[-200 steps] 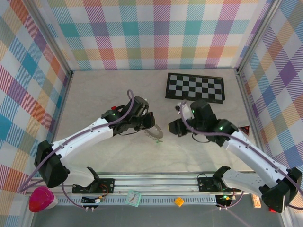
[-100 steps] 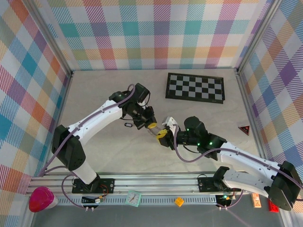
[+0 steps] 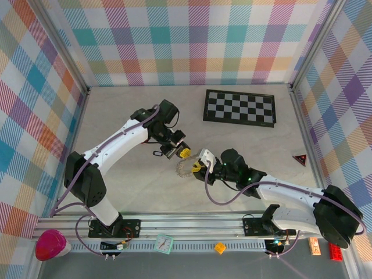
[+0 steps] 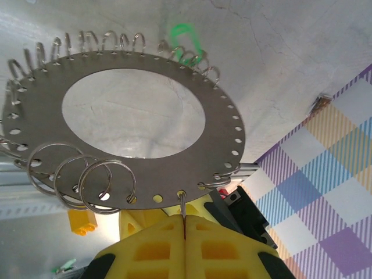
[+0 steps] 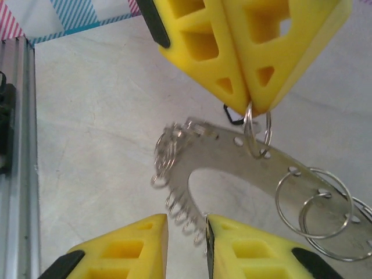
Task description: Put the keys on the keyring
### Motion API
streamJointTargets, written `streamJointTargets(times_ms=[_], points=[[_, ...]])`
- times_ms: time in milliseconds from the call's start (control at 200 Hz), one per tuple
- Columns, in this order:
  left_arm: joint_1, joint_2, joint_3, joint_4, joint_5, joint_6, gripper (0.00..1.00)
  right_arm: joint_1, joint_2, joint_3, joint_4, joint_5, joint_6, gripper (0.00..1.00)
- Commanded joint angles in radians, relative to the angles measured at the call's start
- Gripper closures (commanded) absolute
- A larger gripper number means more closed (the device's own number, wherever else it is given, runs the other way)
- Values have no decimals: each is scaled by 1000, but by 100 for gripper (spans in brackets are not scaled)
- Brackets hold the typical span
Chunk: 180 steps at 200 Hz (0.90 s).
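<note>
Pastel plaid walls (image 3: 174,40) box in a pale, marbled desk (image 3: 116,116), with a black-and-white chequered mat (image 3: 239,107) at the upper right of the overhead view. Just below centre of that view hangs the keyring (image 3: 185,170), a flat silvery metal plate-ring. Its rim is pierced with holes and fringed with small wire loops and a few split rings.

The left end effector (image 4: 185,224) has its yellow fingers pressed together on one wire loop at the rim, so the ring dangles tilted above the desk. The right end effector (image 5: 186,232) sits near the held side of the rim. Its fingers are slightly apart with the fringe loops beyond them, clamped on nothing that I can see.

What looks like the small black-headed key (image 3: 157,154) lies on the desk just left of the left fingers. A green key head (image 4: 187,43) shows by the far rim; I cannot tell whether it is hooked on.

The ring looks thin and light, and free to swing from its single loop. The flat plate between holes seems a steadier hold than the springy loops. The keys are tiny and likely slippery, and are best pinched by the plastic head's edge.
</note>
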Motion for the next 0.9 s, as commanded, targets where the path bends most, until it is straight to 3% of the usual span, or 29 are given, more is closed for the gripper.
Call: streamJointTargets(times_ms=[0,155,495,690,895], points=[[15,-37,-3,-3,67,-73,100,6,8,-9,137,28,-120,76],[20,-60,-28,16,80,-111,100,6,1,-27,201,79,-142,76],[22,-88,-54,31,86,-142,100,6,9,-19,239,70,-122,79],[22,-94,-64,26,83,-144,100,6,-8,-13,196,157,-120,80],[22,-91,-68,35,83,-150,100,6,-26,-16,172,99,-114,76]])
